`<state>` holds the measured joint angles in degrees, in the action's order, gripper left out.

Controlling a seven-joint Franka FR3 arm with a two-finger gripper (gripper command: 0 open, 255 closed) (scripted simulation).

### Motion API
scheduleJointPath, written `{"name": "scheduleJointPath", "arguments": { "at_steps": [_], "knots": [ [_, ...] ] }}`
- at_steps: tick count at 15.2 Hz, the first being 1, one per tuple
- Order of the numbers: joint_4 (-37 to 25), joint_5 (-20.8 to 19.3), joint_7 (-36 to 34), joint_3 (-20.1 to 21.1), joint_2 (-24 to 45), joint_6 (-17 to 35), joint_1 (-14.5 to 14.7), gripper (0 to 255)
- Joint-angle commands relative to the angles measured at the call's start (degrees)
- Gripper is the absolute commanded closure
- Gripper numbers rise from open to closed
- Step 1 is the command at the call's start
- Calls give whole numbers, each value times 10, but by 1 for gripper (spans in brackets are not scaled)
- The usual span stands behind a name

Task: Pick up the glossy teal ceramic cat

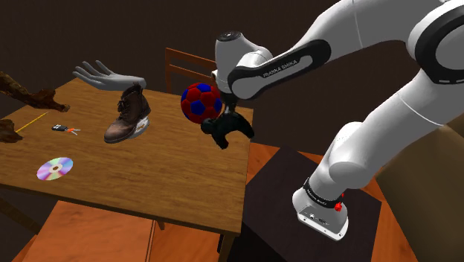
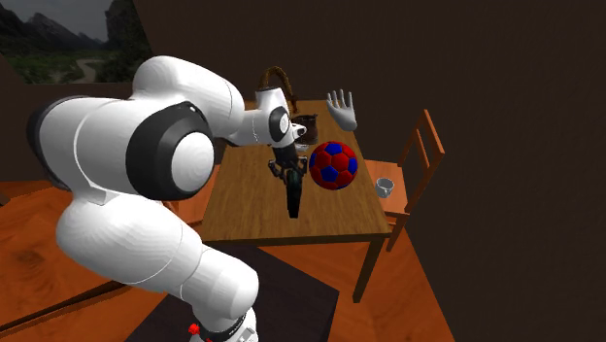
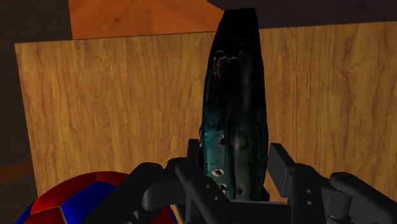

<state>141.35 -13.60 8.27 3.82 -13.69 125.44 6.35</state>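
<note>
Wrist view | hand (image 3: 235,168) clasps cat (image 3: 232,95) between both fingers | cat appears raised off tabletop (image 3: 114,108) beside ball (image 3: 83,197) | grasp done, lift seemingly achieved

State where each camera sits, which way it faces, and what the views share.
Shoulder view: beside the stand, looking down across the table; arm and gripper show.
Second exterior view: behind the arm, looking over it towards the table; the arm bulks left.
Wrist view: on the arm's wrist, looking along the gripper at the table; fingers clasp the cat.
Shared: all three show the ball and cat.
</note>
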Motion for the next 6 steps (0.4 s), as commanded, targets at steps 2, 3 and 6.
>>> {"name": "scheduleJointPath", "arguments": {
  "at_steps": [2,3,6],
  "knots": [
    [-12,5,7,-1,-12,-23,1,255],
    [-17,6,9,-1,-16,-31,1,255],
    [-22,8,11,-1,-20,-40,2,255]
  ]
}}
